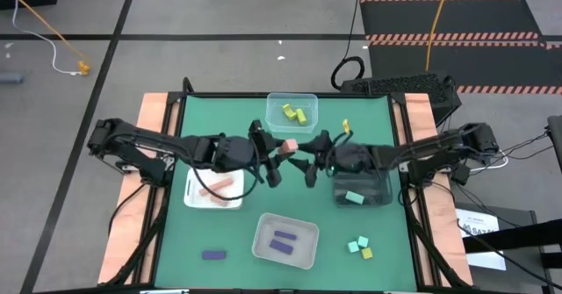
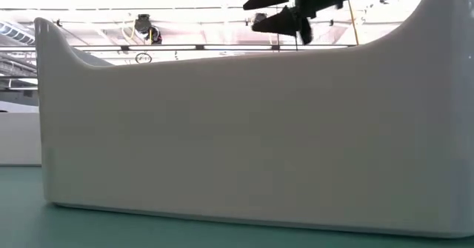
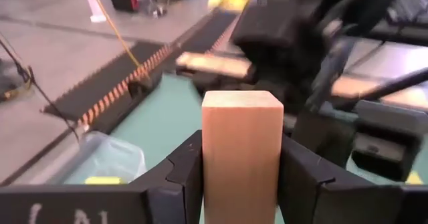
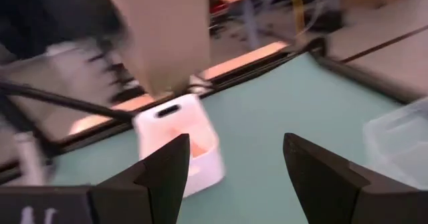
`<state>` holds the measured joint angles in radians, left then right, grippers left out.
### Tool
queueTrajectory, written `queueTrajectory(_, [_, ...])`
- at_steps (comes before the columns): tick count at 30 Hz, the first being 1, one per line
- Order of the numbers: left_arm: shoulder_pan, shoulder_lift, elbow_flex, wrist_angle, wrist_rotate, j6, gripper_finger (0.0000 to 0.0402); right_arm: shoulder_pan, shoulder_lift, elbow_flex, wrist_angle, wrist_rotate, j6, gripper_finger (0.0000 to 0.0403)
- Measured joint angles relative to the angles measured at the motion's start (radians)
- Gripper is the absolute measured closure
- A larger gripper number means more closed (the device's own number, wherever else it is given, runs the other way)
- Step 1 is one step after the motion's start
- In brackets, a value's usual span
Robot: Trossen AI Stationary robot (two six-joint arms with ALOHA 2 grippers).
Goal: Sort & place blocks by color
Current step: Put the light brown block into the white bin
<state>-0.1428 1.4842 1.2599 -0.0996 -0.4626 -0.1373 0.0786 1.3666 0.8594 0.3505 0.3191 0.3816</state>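
In the left wrist view my left gripper (image 3: 241, 174) is shut on a salmon-orange block (image 3: 241, 127), held over the table's middle (image 1: 287, 146). My right gripper (image 1: 306, 165) is open and empty, just right of that block and facing it. Its own view (image 4: 234, 167) shows the block (image 4: 167, 30) as a blur. Salmon bars (image 1: 215, 189) lie in the white tray (image 1: 195, 199). Yellow blocks (image 1: 293, 113) lie in the far clear tray, purple ones (image 1: 283, 240) in the near clear tray. A teal block (image 1: 354, 197) is in the dark container. My left gripper pinches the salmon-orange block between its two fingers (image 3: 190, 167) by two opposite side faces (image 3: 208, 164). The block's free end (image 3: 241, 100) sticks out past the fingertips. The fingers come from the table's left. The block is lifted clear of the table.
Loose on the green mat are a purple block (image 1: 213, 254) near the front left, and a teal block (image 1: 357, 243) and a yellow block (image 1: 366, 253) at the front right. In the low view a white tray wall (image 2: 237, 129) fills the picture.
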Motion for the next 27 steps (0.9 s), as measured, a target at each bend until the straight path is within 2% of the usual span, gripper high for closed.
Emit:
queueTrajectory(3, [0.010, -0.025, 0.000, 0.013, 0.003, 0.033, 0.0263, -0.063, 0.000, 0.000, 0.029, -0.151, 0.015, 0.0172])
queueTrajectory(9, [0.032, -0.042, -0.001, 0.040, 0.085, 0.086, 0.0263, -0.126, 0.000, 0.000, 0.126, -0.338, -0.054, 0.0172])
queueTrajectory(12, [0.053, -0.046, 0.000, 0.047, 0.146, 0.086, 0.0263, -0.133, 0.000, 0.000, 0.175, -0.375, -0.101, 0.0172])
queueTrajectory(18, [0.077, -0.047, -0.028, 0.115, 0.251, 0.063, 0.0263, -0.134, 0.000, 0.000, 0.227, -0.381, -0.144, 0.0172])
queueTrajectory(23, [0.077, -0.047, -0.044, 0.150, 0.257, 0.004, 0.0263, -0.135, 0.000, -0.001, 0.252, -0.387, -0.145, 0.0172])
queueTrajectory(27, [0.076, -0.046, -0.048, 0.172, 0.257, -0.007, 0.0263, -0.138, 0.001, -0.001, 0.295, -0.444, -0.130, 0.0172])
